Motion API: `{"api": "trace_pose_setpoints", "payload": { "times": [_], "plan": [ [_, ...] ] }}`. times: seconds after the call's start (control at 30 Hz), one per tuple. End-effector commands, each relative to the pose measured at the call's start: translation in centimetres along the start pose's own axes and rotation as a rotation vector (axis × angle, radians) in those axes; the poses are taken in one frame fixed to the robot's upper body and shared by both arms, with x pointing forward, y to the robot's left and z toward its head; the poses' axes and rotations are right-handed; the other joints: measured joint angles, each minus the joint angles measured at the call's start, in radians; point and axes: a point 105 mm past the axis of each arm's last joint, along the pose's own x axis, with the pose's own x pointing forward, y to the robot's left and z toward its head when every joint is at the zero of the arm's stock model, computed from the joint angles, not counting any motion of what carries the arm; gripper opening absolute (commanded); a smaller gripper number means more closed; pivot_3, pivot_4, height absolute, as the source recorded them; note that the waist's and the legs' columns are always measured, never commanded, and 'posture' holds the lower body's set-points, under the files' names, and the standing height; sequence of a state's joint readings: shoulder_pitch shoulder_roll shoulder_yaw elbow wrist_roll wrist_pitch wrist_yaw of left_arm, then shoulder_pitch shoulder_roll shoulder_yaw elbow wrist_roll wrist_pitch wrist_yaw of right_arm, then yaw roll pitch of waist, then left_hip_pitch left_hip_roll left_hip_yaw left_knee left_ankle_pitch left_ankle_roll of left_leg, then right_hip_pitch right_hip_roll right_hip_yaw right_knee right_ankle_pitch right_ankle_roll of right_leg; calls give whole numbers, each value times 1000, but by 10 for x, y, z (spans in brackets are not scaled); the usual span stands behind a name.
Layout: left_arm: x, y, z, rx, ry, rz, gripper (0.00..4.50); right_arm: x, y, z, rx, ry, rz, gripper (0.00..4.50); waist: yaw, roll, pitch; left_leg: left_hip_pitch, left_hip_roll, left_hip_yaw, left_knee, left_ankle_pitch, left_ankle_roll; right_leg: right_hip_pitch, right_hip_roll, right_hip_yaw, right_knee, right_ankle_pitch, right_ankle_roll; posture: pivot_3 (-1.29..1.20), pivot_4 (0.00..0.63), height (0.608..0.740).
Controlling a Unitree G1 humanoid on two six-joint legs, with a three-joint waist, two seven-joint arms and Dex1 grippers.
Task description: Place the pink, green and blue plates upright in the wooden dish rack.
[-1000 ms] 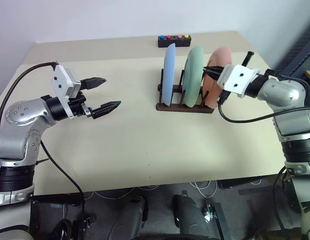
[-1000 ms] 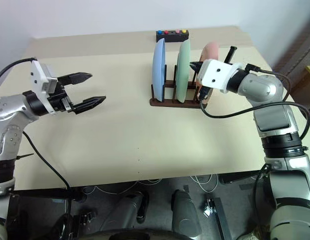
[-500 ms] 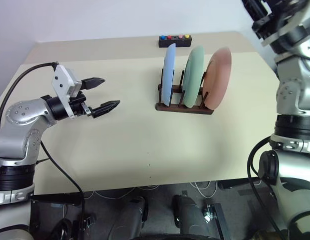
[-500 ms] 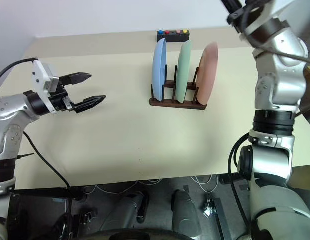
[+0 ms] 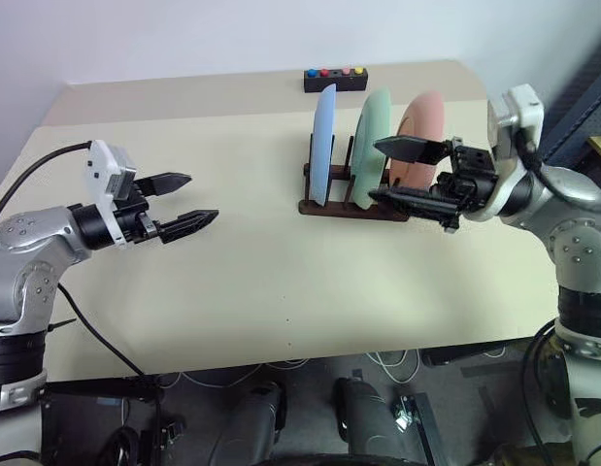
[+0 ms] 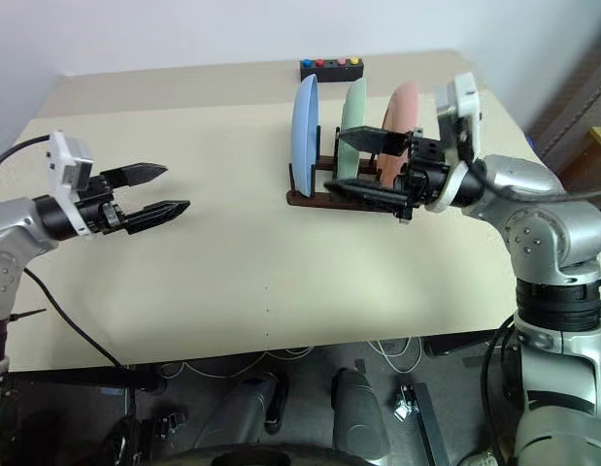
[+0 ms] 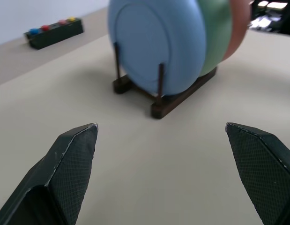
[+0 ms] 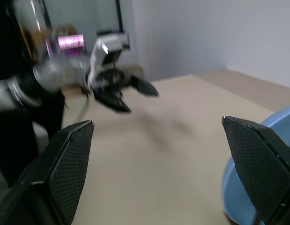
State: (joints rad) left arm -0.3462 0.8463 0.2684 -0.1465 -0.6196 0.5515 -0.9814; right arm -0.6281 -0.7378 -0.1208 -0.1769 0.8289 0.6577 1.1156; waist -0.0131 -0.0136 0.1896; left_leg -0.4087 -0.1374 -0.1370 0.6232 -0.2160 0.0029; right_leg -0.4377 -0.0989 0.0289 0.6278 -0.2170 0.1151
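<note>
Standing on edge in the small dark brown wooden dish rack [image 5: 353, 206], three round matte plates fill its peg slots in the left eye view: the light blue plate [image 5: 323, 146] at the robot's left end, the pale mint green plate [image 5: 375, 146] in the middle and the salmon pink plate [image 5: 423, 134] at the right end. The rack sits toward the far side of the beige surface [image 5: 261, 282], with a small black box with coloured buttons [image 5: 335, 79] behind it. The right hand [image 5: 385, 171] hovers just in front of the rack, fingers spread wide and empty. The left hand [image 5: 193, 199] hangs well apart, also spread and holding nothing.

From the left wrist view, the blue plate faces the camera, green and pink overlapping behind it, all upright between thin pegs.

From the right wrist view, the blue plate's rim shows at the corner beside one spread finger.
</note>
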Motion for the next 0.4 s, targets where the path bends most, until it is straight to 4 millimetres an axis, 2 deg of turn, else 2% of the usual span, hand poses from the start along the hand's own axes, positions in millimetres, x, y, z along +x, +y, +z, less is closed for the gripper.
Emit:
{"api": "trace_pose_setpoints", "payload": {
  "times": [0.03, 0.2, 0.4],
  "plan": [
    [-11, -3, 19, 77, -41, 29, 4500, 2, 8, 4, -30, -13, 53, 4466, 1, 0, 0, 0, 0, 0, 0, 0, 0, 0, 0, 0, 0, 0, 0, 0, 150, 740],
    [-18, -8, 13, 93, -32, 70, 4500, 8, 9, -4, -31, 23, 66, 4466, 2, 0, 0, 0, 0, 0, 0, 0, 0, 0, -1, 0, 0, 0, 0, 0, 150, 740],
    [-12, -11, 6, 80, -51, 76, 4500, 10, 11, -4, -14, 47, 73, 4466, 2, 0, 0, 0, 0, 0, 0, 0, 0, 0, -1, 0, 0, 0, 0, 0, 150, 740]
  ]
}}
